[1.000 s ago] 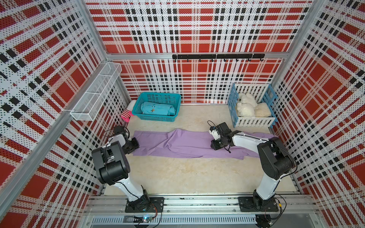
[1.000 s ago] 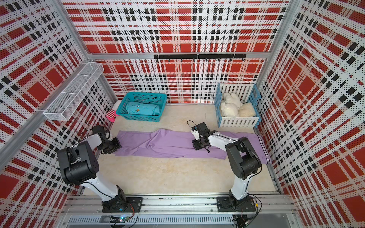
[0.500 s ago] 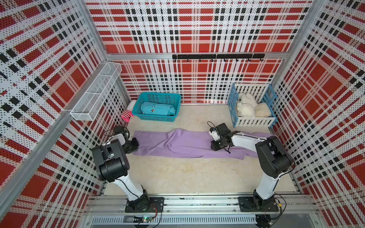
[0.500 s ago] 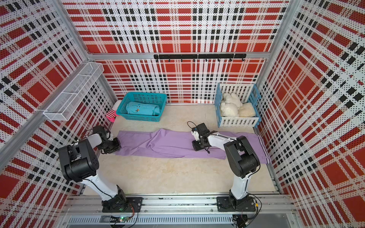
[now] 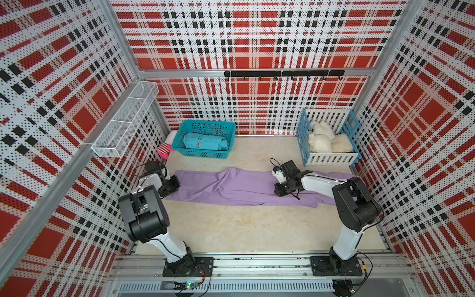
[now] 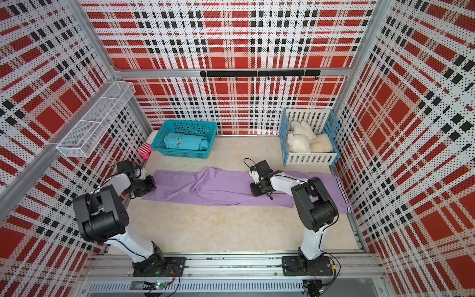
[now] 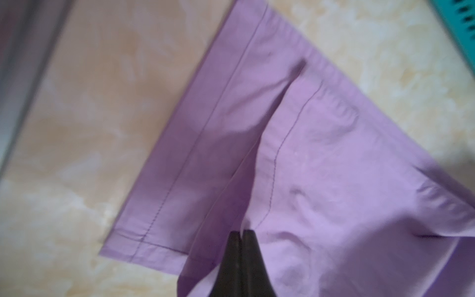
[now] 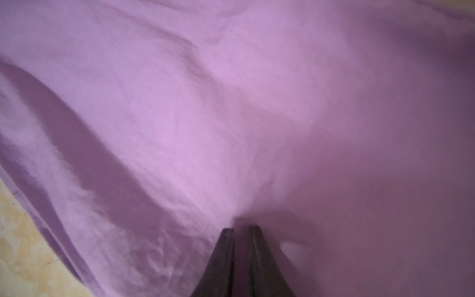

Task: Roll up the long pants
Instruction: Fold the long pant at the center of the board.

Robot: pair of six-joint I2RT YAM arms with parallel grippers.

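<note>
Nearest of all, the two arm bases are bolted to a metal rail [image 5: 257, 264] along the front edge, and beyond it lies a bare stretch of beige marbled counter [image 5: 244, 226].

Past that bare stretch, the long pants [image 5: 231, 187] lie flat across the counter from side to side. They are unrolled, with the leg hems at the robot's left and the dark-and-white striped waistband [image 6: 343, 195] at its right, partly hidden behind the right arm. A raised crease runs across the cloth around the middle.

The left tool [image 7: 240, 232] sits at the hem end. In the left wrist view its fingers are pressed together on the upper layer of lilac cloth, which rises off the lower leg in a ridge up to the tips. The right tool [image 8: 241, 227] is down on the cloth further along, closer to the waistband end than to the hems. Its fingers stand almost together with a thin fold of the pants pinched between them, and the fabric puckers at the tips.

Further back, a teal basket [image 5: 203, 122] holds a rolled teal garment [image 5: 205, 141], and a pink striped sock [image 5: 164, 150] lies just beside the basket at the left wall. A white-and-blue slatted crate [image 5: 331, 159] at the far right holds cream plush toys [image 5: 321, 140]. A white wire shelf [image 5: 126, 120] hangs on the left wall and a black hook rail [image 5: 282, 74] on the back wall.
</note>
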